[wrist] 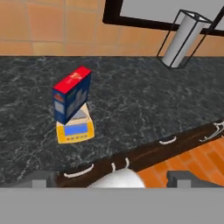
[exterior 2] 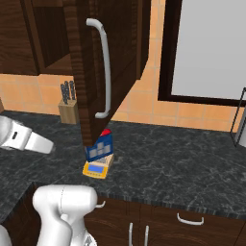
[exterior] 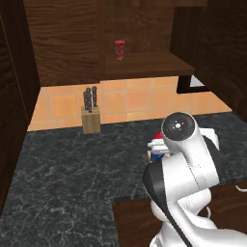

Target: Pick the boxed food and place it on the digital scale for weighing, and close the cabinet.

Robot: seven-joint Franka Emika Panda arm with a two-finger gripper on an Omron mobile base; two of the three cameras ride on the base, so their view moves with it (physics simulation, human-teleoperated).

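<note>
Boxed food (wrist: 72, 94) stands upright on the digital scale (wrist: 75, 129), left of centre in the hand view. The red top faces up and the blue side faces the camera. In the right base view the carton (exterior 2: 100, 148) sits on the scale (exterior 2: 97, 167) at lower centre-left, partly behind the lower edge of the open door. Placement looks done, so the door is what remains.

Gripper: the fingertips (wrist: 38, 180) sit low in the hand view, far apart, with nothing between them. It is empty and stands back from the carton.

Cabinet (exterior: 144, 65) is in the upper part of the left base view. Its shelf is exposed and a small red cup (exterior: 119, 49) stands on it. The cabinet door (exterior 2: 89, 67) hangs open in the upper left of the right base view, its silver handle (exterior 2: 104, 67) running vertically.

Handling, as a judgement: the carton is probably light and fairly stiff cardboard, tall on a narrow footprint, so easy to tip with a nudge. If it had to be re-gripped, the two broad faces near mid-height would be the place. The door is rigid and should swing by a push on its face or at the handle, but its lower edge passes close above the carton.

Writing: pale blocks on the blue side and marks on the red top, too small to read. No brand is legible.

Also noted: a knife block (exterior: 90, 114) on the counter (exterior: 72, 164).
</note>
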